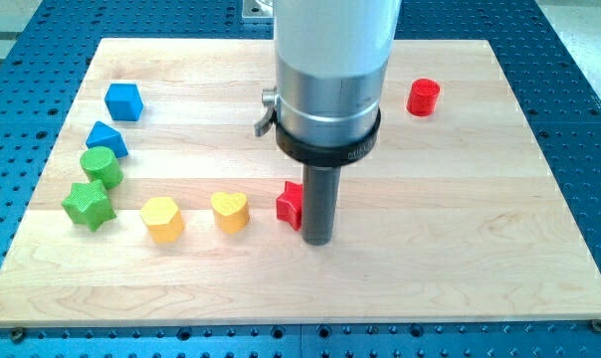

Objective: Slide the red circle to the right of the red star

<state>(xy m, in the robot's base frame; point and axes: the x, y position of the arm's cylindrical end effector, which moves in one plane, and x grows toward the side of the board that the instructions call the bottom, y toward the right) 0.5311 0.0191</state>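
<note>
Wooden board [460, 229] on a blue perforated bench fills the view; the arm ends in a plain rod, no pincer to read. The tip [317, 242] sits just right of the red star [290, 205], half hiding it, in the circle's goal spot. The red circle [423, 97] waits well apart, toward the view's top right, so the tip likely needs to swing behind it

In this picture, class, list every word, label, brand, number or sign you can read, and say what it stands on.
None: no text can be read anywhere in the picture.
The wooden board is plain.
The blocks, such as the red circle and the red star, carry no marks.
The arm's silver housing and black collar show no readable label.
My tip is bare, beside the red star's right.
</note>
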